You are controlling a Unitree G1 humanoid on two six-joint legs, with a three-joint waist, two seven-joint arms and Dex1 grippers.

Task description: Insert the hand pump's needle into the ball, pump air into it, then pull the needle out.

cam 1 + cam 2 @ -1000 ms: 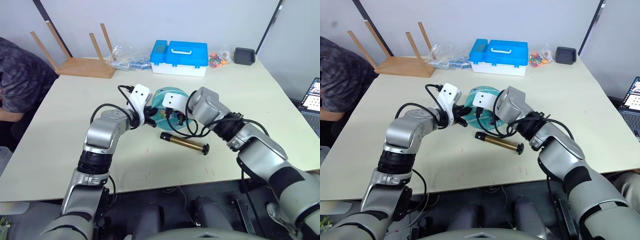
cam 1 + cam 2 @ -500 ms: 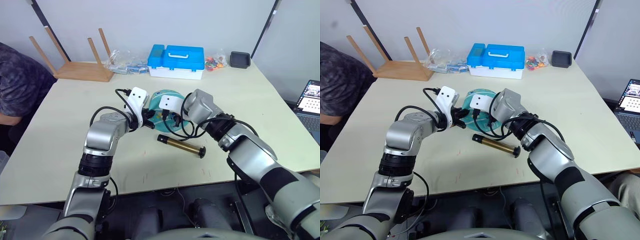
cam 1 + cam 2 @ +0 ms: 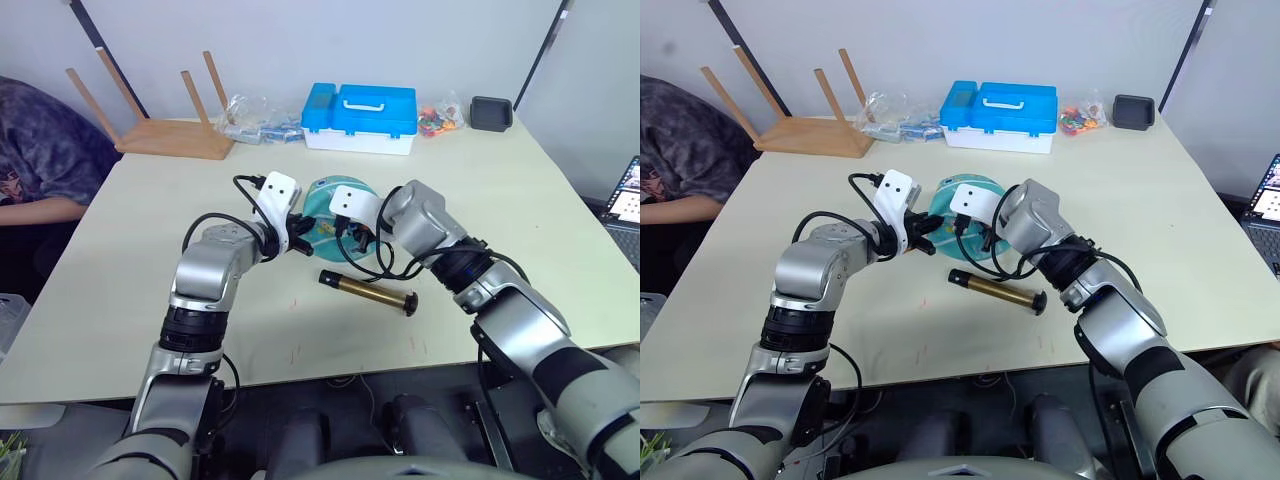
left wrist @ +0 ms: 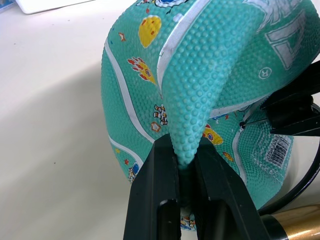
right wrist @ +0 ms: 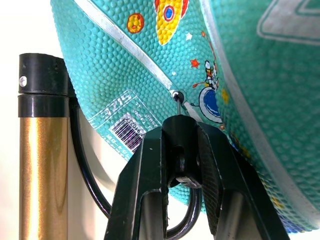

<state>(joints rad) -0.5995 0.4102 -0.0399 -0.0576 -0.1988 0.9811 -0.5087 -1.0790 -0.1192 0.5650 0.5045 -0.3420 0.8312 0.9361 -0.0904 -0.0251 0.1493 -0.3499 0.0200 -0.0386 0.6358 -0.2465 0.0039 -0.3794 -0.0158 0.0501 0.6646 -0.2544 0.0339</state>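
The ball (image 3: 321,201) is teal, soft and partly collapsed, and lies mid-table. My left gripper (image 4: 182,167) is shut on a raised fold of the ball's skin (image 4: 192,95). My right gripper (image 5: 180,150) is shut on the needle's black fitting. The thin needle (image 5: 179,106) points into the ball's valve hole (image 5: 175,94), beside the white barcode label (image 5: 122,125). The hand pump (image 3: 369,290) lies flat on the table just in front of the ball. Its bronze cylinder (image 5: 42,165) is next to my right gripper, and its black hose (image 5: 85,165) curves to the fitting.
At the table's far edge stand a blue toolbox (image 3: 360,115), an upturned wooden stool (image 3: 160,125), clear bags of small parts (image 3: 250,115) and a black tray (image 3: 490,110). A person (image 3: 40,150) sits at the left. A laptop (image 3: 630,195) is at the right.
The camera view has shifted. Both grippers keep their holds on the ball and the needle. The person at the left has leaned in a little.
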